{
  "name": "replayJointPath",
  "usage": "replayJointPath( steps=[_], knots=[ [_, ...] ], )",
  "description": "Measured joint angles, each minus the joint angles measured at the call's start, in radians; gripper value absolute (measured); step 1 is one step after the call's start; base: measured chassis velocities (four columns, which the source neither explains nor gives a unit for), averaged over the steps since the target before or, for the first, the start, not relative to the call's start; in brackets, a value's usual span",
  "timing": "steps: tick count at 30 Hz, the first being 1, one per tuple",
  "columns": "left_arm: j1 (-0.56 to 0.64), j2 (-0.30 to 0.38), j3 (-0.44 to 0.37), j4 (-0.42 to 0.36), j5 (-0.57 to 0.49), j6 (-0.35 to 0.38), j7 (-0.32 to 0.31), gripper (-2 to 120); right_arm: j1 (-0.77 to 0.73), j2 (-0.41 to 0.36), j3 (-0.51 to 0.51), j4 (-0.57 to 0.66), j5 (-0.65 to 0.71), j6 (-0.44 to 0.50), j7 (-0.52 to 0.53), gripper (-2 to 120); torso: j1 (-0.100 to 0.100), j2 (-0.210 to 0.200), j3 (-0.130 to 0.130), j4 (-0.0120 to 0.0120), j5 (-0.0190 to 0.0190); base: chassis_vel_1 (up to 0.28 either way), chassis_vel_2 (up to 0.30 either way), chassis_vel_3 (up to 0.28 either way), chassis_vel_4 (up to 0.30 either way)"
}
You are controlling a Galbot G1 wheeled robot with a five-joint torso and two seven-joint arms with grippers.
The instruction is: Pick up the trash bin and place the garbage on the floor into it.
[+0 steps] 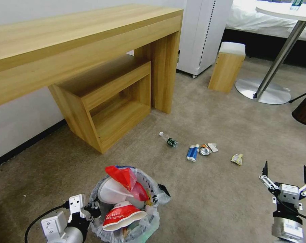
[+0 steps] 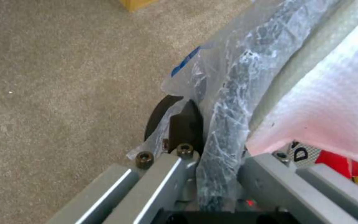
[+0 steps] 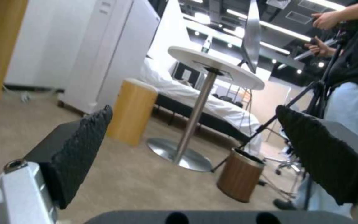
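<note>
Left hand (image 1: 88, 207) grips the bin (image 1: 153, 219) rim — right hand (image 1: 285, 175) spread wide, empty, above carpet near the yellow packet.

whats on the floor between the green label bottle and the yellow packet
In the head view, between the bottle and the yellow packet lie a blue-white packet and a crushed can against a white scrap.

Grey metal grippers, black ribbed fingertips (image 3: 84, 149)
</note>
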Motion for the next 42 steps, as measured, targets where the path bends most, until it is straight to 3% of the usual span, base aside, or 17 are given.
replayJointPath(
  steps=[9, 21, 42],
  knots=[
    [0.003, -0.020, 0.002, 0.002, 0.023, 0.000, 0.004, 0, 0.016, 0.012, -0.018, -0.040, 0.056, 0.034, -0.062, 100, 0.000, 0.000, 0.000, 0.0000, 0.0000, 0.000, 0.000, 0.000, 0.000],
    [0.008, -0.057, 0.037, 0.013, 0.085, -0.007, 0.021, 0, 0.022, 0.015, -0.037, -0.040, 0.040, 0.031, -0.062, 100, 0.000, 0.000, 0.000, 0.0000, -0.0001, -0.083, 0.072, 0.066, -0.081],
    [0.017, -0.064, 0.070, 0.025, 0.131, -0.018, 0.028, 0, 0.021, 0.007, -0.050, -0.034, 0.012, 0.035, -0.042, 100, 0.000, 0.000, 0.000, 0.0000, 0.0001, -0.098, 0.090, 0.092, -0.095]
  ],
)
